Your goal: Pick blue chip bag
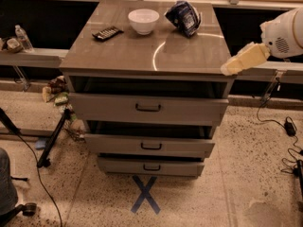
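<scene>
- A grey drawer cabinet (pixel 149 110) stands in the middle, with its three drawers each pulled slightly out, and its flat worktop (pixel 161 56) carries three things along the far edge.
- The arm (pixel 286 32) is seen at the right, outside the worktop's right edge, as a white rounded housing held at about worktop height.
- The gripper (pixel 230 67) is extended from that housing, slanted down and to the left, with its pale tip just beside the near right corner of the worktop; nothing is touched, and whether it is spread or closed cannot be told.
- The blue chip bag (pixel 183 17) lies near the far right corner, well apart from the gripper.
- A white bowl (pixel 143 21) sits just left of the bag, at the middle of the far edge.
- A black remote (pixel 107 32) lies toward the far left corner.
</scene>
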